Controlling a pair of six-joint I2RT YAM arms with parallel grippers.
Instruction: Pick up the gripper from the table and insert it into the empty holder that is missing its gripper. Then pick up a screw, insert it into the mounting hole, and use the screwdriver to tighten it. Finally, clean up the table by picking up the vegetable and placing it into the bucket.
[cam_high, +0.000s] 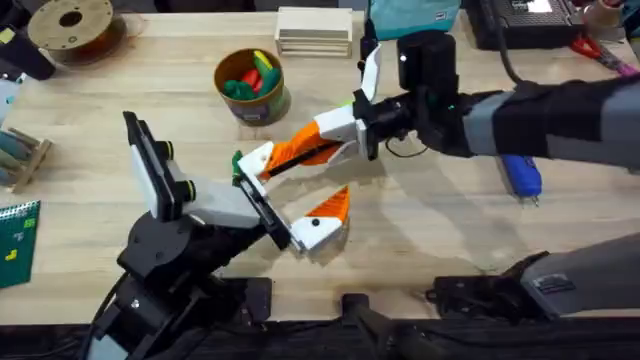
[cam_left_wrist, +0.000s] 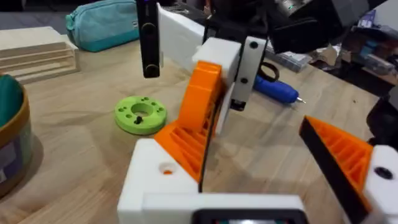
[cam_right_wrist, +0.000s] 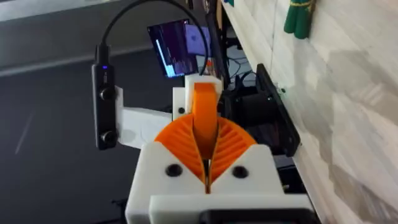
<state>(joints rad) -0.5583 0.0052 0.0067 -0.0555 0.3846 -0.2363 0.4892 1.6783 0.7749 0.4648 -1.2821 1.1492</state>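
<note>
White-and-orange left gripper, nearest the bases at 7 o'clock of the table, fingers spread wide: one ribbed finger points toward 3 o'clock with nothing against it, the other side carries the finger piece, which runs toward 2 o'clock; right gripper, reaching in from 3 o'clock across the middle, orange pads pressed together on the far end of that finger piece, seen in the right wrist view as an orange strip clamped between them; whether the piece is fully seated in its holder cannot be told; vegetable, small and dark green, lying on the wood just beside the white end of the finger piece, at its 9 o'clock, held by neither gripper; screwdriver, blue, lying flat on the table at 3 o'clock, partly under the right arm, metal bit pointing toward 5 o'clock, untouched; green ring with holes, flat on the table beyond the joined grippers; bucket, yellow-tan, upright at 11 o'clock, holding red, yellow and green toy vegetables; stacked wood blocks at 12 o'clock along the far edge; teal pouch just beside them at 1 o'clock
</note>
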